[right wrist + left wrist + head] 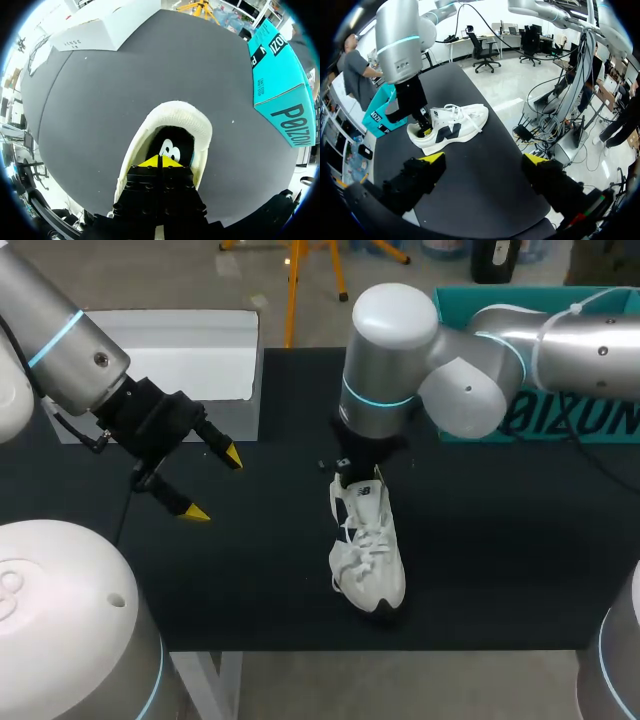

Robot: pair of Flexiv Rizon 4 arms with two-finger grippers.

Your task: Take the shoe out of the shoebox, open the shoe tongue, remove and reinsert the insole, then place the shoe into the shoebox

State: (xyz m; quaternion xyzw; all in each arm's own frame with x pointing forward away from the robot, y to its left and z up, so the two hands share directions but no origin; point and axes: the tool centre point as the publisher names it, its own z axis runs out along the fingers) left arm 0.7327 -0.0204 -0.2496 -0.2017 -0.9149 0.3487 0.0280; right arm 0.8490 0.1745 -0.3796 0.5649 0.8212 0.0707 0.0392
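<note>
A white shoe [368,550] lies on the black table near its front edge, toe toward me; it also shows as the shoe [455,127] ahead of my left gripper. My right gripper [350,475] hangs over the heel. In the right wrist view, the right gripper [160,161] is shut, its yellow tips pressed together inside the shoe's opening just above the black insole [172,145]. Whether it pinches the insole is hidden. My left gripper [214,485] hovers open and empty left of the shoe; in its own view, the left gripper [484,160] has its fingers spread wide.
The white shoebox [180,360] stands at the back left, also seen as the shoebox [100,25] beyond the shoe. A teal box [540,360] sits at the back right, behind my right arm. Bare black table [270,580] lies between left gripper and shoe.
</note>
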